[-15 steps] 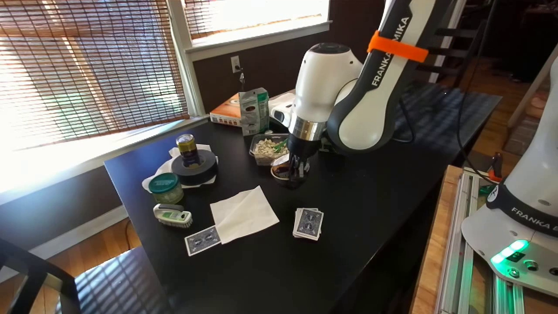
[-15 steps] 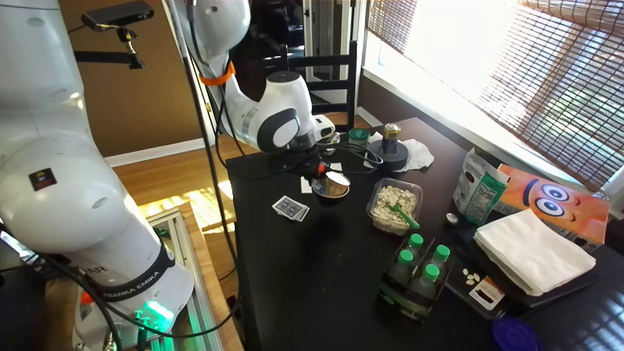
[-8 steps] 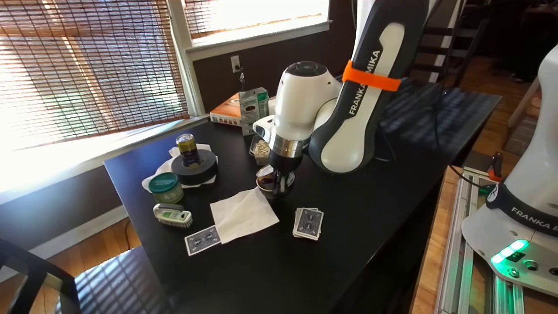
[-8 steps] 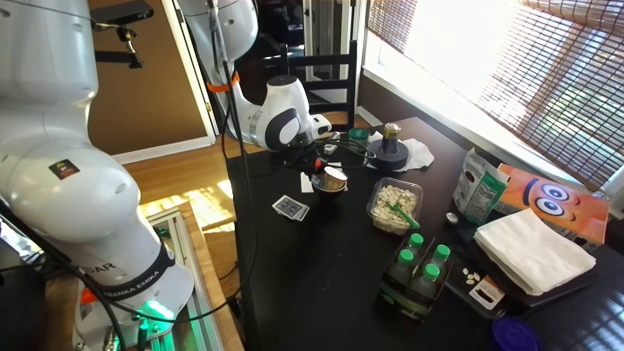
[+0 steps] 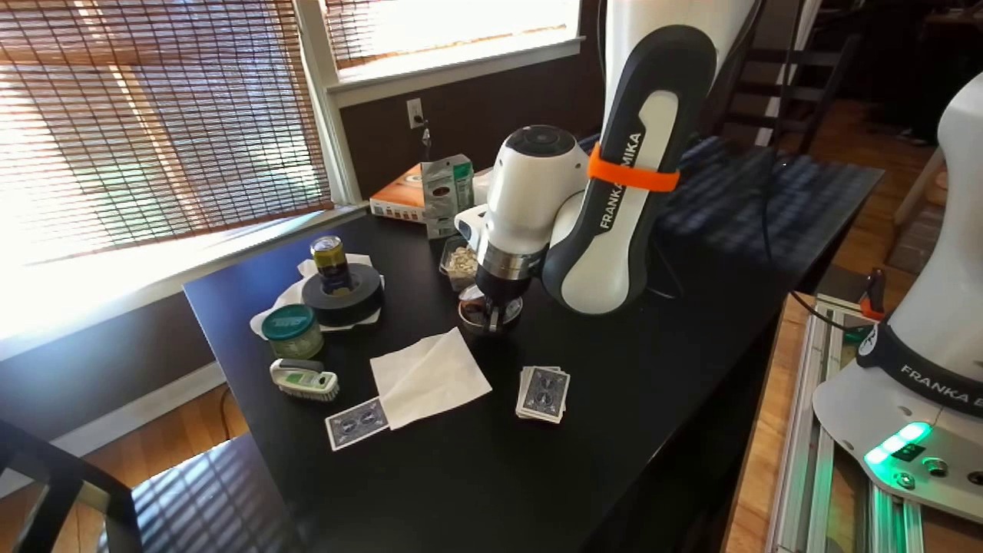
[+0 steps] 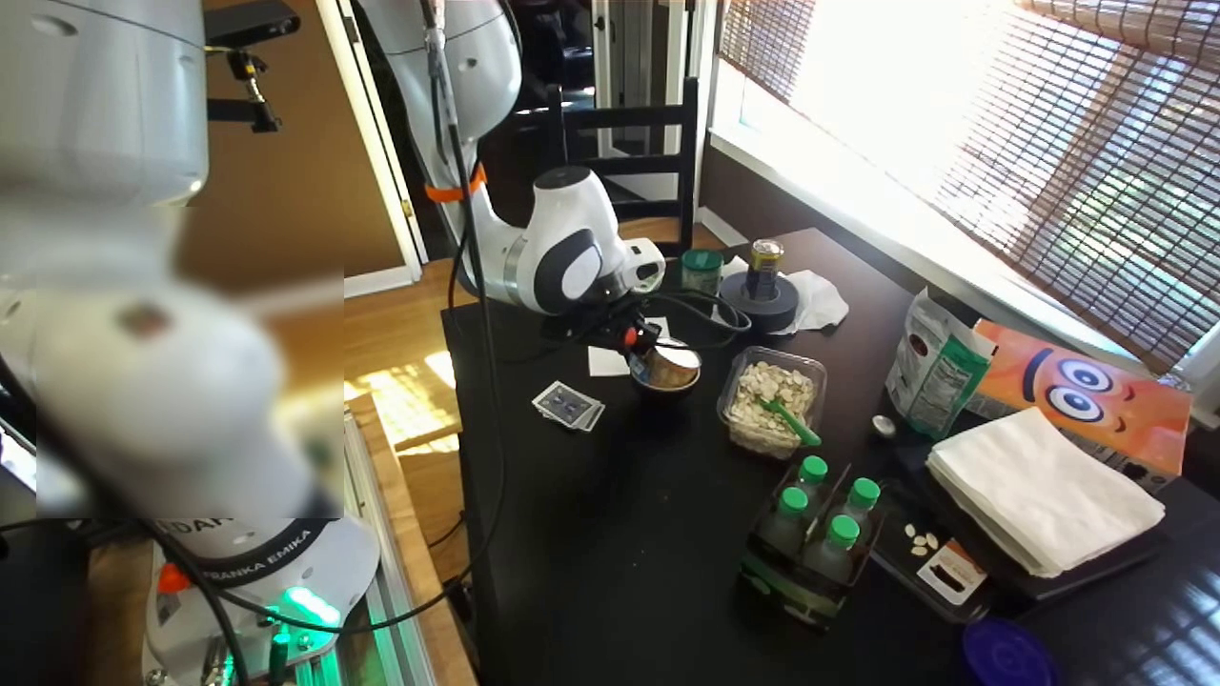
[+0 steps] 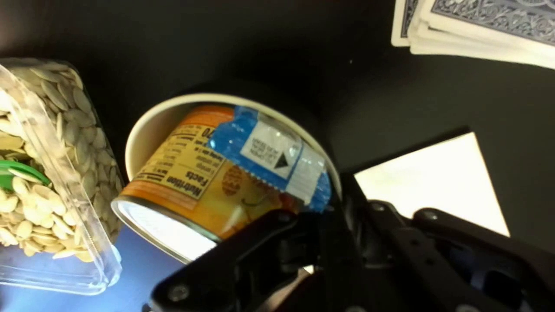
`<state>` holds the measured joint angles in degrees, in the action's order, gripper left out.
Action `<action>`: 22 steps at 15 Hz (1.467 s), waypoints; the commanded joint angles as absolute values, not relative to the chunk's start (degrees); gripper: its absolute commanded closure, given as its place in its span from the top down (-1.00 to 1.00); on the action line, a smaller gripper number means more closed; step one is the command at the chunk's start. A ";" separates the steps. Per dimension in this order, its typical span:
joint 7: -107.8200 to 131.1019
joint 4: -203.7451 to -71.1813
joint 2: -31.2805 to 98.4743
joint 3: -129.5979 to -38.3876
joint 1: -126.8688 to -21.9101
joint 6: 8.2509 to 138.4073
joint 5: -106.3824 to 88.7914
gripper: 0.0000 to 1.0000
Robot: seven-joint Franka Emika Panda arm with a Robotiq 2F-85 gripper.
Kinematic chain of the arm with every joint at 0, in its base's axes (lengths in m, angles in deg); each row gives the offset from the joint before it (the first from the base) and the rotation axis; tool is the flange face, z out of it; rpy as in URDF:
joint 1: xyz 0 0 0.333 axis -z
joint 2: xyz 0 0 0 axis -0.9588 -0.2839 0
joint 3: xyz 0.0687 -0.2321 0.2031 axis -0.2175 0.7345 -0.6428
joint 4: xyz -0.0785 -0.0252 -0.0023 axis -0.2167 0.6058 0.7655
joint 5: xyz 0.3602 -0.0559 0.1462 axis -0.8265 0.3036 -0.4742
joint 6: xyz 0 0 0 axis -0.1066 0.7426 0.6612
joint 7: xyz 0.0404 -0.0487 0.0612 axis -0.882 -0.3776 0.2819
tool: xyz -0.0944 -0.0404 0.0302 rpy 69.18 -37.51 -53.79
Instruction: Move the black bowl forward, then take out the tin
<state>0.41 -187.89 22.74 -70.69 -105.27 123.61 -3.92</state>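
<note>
The black bowl [image 7: 147,134] has a pale inner wall and rim in the wrist view. It also shows in both exterior views [image 5: 468,321] [image 6: 667,391]. The tin [image 7: 186,173], with an orange and yellow label, leans on its side in the bowl, its white end sticking out over the rim. The tin also shows in an exterior view [image 6: 675,366]. A blue packet [image 7: 277,151] lies against the tin inside the bowl. My gripper [image 7: 340,212] is shut on the bowl's rim, one finger inside and one outside. I cannot tell whether the bowl touches the table.
A clear tub of seeds [image 7: 47,173] with a green spoon stands close beside the bowl. A paper napkin [image 5: 430,376] and a card deck [image 5: 543,393] lie nearby. A can on a dark round stack [image 5: 342,299] and a bottle carrier [image 6: 810,572] stand farther off.
My gripper carried the bowl with the tin toward the napkin and lower, then shifted slightly back toward the seed tub. It stays shut on the rim.
</note>
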 commanded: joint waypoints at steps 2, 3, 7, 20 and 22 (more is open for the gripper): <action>3.10 -187.27 21.97 -70.24 -106.50 125.20 -5.24 -0.96; 3.23 -187.47 22.58 -71.45 -105.41 125.06 -5.25 -0.89; 2.64 -188.08 27.02 -72.94 -103.62 123.56 -4.58 -0.09; -32.15 -191.35 46.95 -94.77 -82.51 97.22 -23.49 1.00; -38.40 -191.66 45.86 -95.95 -80.66 100.78 -26.29 1.00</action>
